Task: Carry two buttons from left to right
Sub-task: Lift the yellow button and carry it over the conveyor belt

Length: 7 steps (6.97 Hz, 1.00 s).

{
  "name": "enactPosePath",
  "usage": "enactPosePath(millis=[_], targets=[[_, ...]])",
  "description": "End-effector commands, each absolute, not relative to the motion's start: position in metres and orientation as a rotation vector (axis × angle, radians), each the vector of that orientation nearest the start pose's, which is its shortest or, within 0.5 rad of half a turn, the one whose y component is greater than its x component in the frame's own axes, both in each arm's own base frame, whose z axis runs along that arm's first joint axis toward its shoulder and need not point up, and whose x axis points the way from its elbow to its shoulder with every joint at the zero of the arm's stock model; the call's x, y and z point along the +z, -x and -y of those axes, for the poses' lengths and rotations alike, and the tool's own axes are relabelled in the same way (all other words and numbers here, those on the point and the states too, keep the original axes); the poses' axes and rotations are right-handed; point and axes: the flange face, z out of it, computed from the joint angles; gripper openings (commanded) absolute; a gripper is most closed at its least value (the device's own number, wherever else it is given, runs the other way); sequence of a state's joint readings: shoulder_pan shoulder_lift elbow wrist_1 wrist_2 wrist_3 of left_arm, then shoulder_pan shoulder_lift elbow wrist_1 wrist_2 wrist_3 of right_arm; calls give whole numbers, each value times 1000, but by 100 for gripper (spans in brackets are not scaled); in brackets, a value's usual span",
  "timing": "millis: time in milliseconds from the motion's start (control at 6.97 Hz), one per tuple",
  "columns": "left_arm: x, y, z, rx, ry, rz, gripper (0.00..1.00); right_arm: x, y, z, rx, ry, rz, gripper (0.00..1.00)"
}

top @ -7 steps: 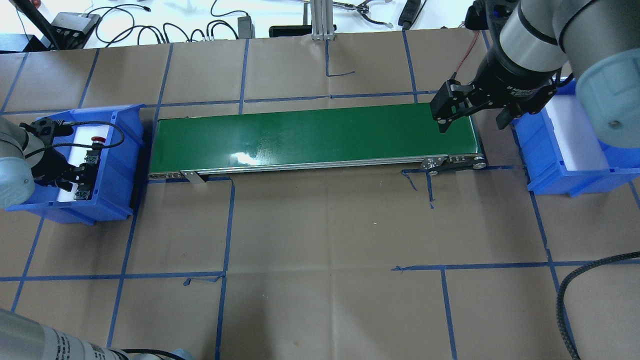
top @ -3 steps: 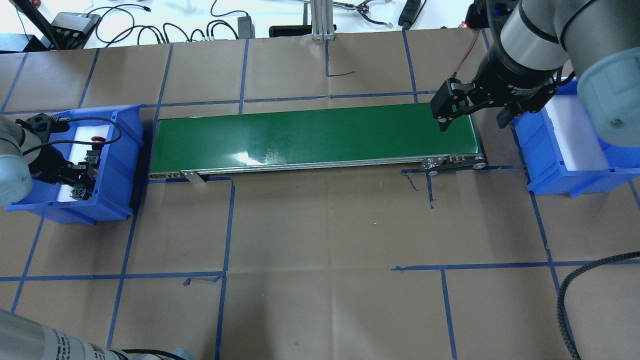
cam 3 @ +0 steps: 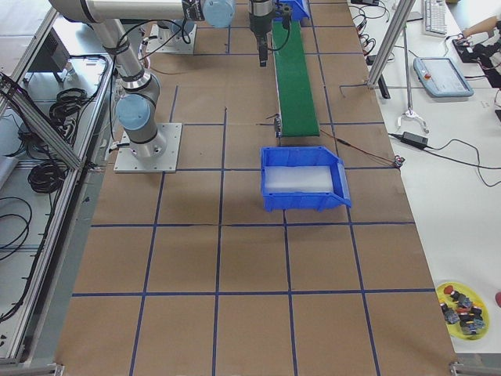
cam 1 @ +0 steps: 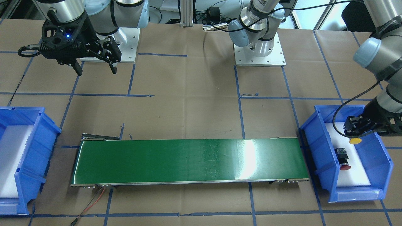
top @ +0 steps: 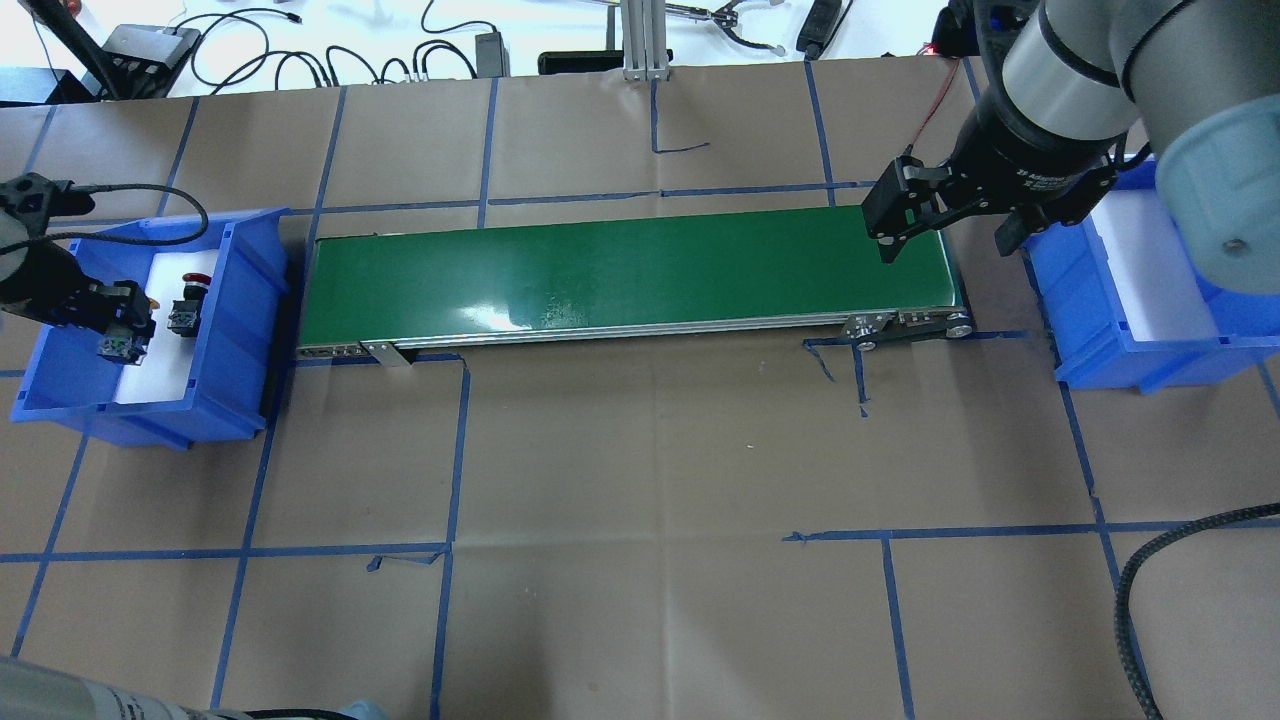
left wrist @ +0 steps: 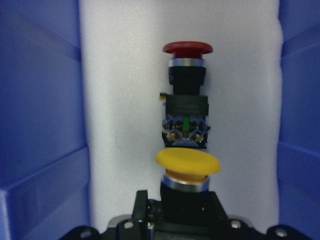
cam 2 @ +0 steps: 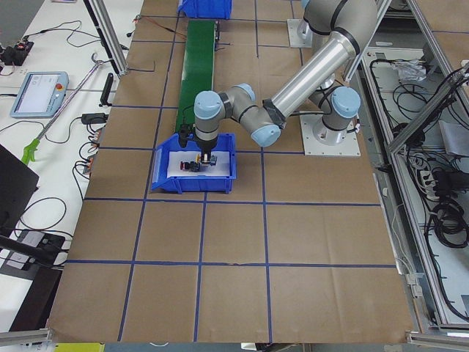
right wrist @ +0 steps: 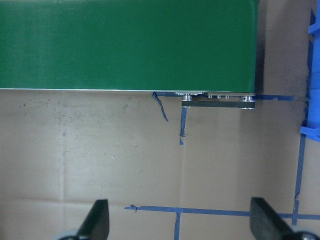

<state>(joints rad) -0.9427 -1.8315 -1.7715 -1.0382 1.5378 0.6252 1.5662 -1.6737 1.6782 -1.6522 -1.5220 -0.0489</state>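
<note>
Left two-finger gripper [cam 1: 356, 130] pinches the yellow mushroom-capped push-button [left wrist: 187, 163] by its black body, inside the blue plastic bin [cam 1: 309, 144]. The red-capped push-button [left wrist: 186, 95] lies on white foam [left wrist: 120, 100] at its 12 o'clock. Right gripper [top: 945, 245] is spread over the green belt [top: 620, 270]. Risk — grip looks shallow; the button could twist out in transit.

Two buttons [left wrist: 185, 95], two blue bins [top: 240, 320], one conveyor [top: 620, 270].

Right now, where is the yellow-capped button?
Front-facing view, right side: the yellow button is held by the left gripper over the blue bin, close to the red button lying inside.
</note>
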Motion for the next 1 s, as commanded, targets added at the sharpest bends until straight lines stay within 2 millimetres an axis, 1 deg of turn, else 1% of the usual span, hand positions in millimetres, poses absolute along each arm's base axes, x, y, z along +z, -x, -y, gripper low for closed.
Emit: enactPosePath(millis=[0,143,287,430,574,717,860], targets=[[359,-231,553,-71,4,-3150,8,493,-136,456,-123,72,-3091,100],[367,-228,561,-78,-10,-3147,8,493,-136,455,-125,72,-3091,100],[371,-204,575,-101,-30,-3149,8,493,-136,456,-123,69,-3091,100],[388,-163,598,-156,-39,-3132,8,492,-136,456,-121,72,-3090,100],[397,-120,620,-179,-13,-3123,8,492,-136,456,-121,72,-3090,100],[386,-80,638,-163,2,-3132,8,492,-136,456,-121,72,-3093,100],[368,-39,648,-123,30,-3145,8,492,-135,456,-121,71,-3098,100]])
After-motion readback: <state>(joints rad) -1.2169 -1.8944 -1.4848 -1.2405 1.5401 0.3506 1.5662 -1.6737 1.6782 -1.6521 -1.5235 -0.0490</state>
